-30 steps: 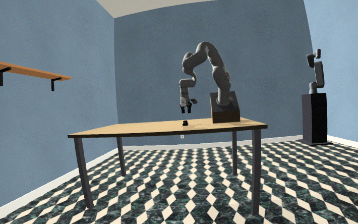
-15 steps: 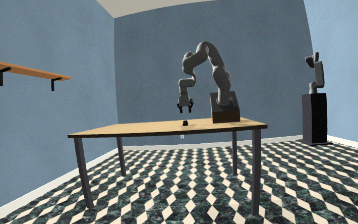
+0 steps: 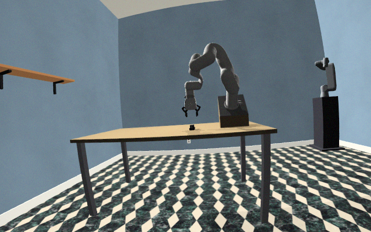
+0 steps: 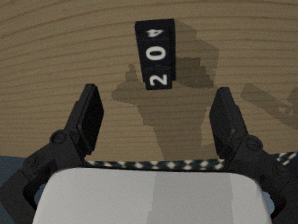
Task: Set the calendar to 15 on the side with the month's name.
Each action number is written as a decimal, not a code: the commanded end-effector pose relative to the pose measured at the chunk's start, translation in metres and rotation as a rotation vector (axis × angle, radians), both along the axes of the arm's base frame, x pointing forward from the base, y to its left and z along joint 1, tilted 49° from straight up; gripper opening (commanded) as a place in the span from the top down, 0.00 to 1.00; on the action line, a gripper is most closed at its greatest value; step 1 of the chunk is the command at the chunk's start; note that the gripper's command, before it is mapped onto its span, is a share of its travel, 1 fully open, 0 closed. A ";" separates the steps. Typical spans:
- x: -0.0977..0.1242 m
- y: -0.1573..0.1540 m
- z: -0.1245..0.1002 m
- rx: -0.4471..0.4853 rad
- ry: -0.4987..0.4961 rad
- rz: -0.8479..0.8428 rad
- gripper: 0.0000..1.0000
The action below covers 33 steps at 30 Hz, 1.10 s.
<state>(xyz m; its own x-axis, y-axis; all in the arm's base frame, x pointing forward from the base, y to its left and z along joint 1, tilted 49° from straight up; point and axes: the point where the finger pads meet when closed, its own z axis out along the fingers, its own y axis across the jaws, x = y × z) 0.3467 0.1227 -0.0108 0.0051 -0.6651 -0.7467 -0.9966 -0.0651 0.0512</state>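
Observation:
The calendar [image 3: 192,127] [image 4: 156,52] is a small black block standing on the wooden table [image 3: 138,134] [image 4: 60,16], near the middle of the far side. In the wrist view its top shows white digits in a row, reading 2, 0 and what looks like a 4. I cannot tell the tray and the two cubes apart, and the side with the month's name is hidden. My gripper [image 3: 190,113] [image 4: 156,99] hangs straight above the calendar with a clear gap. It is wide open and empty.
The arm's dark base box [image 3: 233,113] stands on the table just right of the calendar. A second arm on a black pedestal [image 3: 326,120] stands by the right wall. A wooden shelf [image 3: 25,73] hangs on the left wall.

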 end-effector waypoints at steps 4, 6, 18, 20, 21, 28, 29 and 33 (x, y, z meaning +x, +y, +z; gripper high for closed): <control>0.002 0.000 0.001 0.009 -0.069 0.052 0.00; 0.002 0.000 0.002 0.009 -0.071 0.055 0.00; 0.002 0.000 0.002 0.010 -0.072 0.055 0.51; 0.002 0.000 0.002 0.010 -0.072 0.055 0.51; 0.002 0.000 0.002 0.010 -0.072 0.055 0.51; 0.002 0.000 0.002 0.010 -0.072 0.055 0.51; 0.002 0.000 0.002 0.010 -0.072 0.055 0.51; 0.002 0.000 0.002 0.010 -0.072 0.055 0.51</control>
